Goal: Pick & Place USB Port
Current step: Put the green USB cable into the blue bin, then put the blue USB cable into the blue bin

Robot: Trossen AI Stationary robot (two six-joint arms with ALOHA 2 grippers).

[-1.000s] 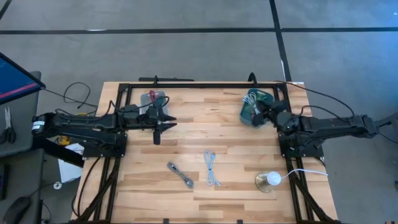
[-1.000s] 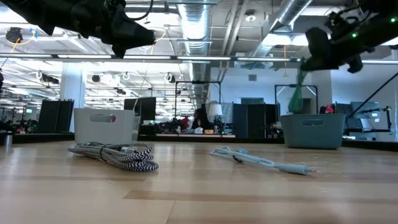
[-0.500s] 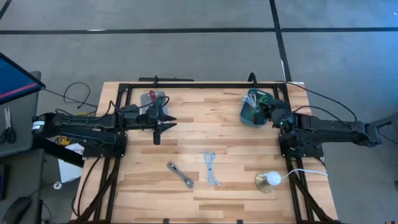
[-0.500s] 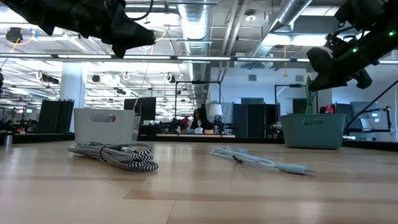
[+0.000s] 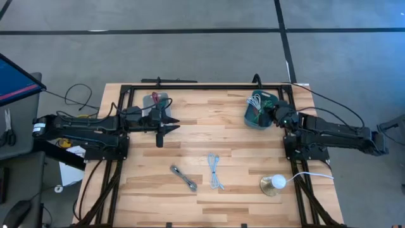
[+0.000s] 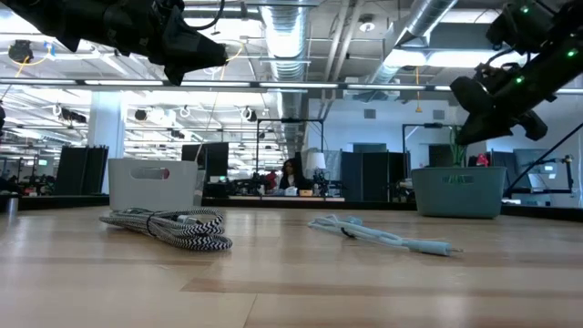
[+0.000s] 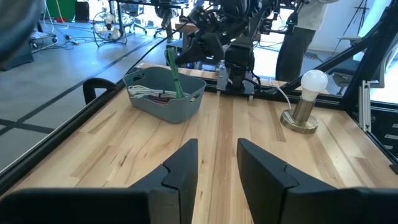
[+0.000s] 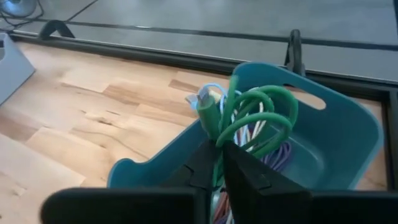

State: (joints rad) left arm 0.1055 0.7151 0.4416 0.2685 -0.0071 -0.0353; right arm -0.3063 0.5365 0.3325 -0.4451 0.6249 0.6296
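Observation:
My right gripper (image 8: 219, 152) is starting to open on a green cable (image 8: 261, 118) directly over a teal bin (image 8: 348, 143) at the table's far right (image 5: 256, 114). White and purple cables lie in the bin. In the low view the green cable (image 6: 458, 150) hangs from the gripper (image 6: 474, 114) down behind the bin's rim (image 6: 458, 191). My left gripper (image 5: 159, 136) is open and hovers above the table near a grey bin (image 5: 157, 101). A striped cable (image 5: 183, 177) and a pale cable (image 5: 215, 171) lie flat on the table's near middle. My right gripper pinches the green cable's bunched strands (image 8: 222, 134) between its two fingers, slanting down from above. The looped coil (image 8: 273, 109) spreads out past the fingertips. The cable hangs below the gripper, its lower end inside the teal bin (image 7: 173, 71).
A lamp with a white bulb (image 5: 275, 183) stands near the table's near right corner, its cord trailing right. A black frame (image 5: 202, 87) runs along the table's far and side edges. Bare wood lies between the two bins.
My right gripper has sunk toward the teal bin and shifted slightly toward the table's right edge, starting to open. The green cable hanging from it has gone down with it, so more of it now sits behind the bin's rim.

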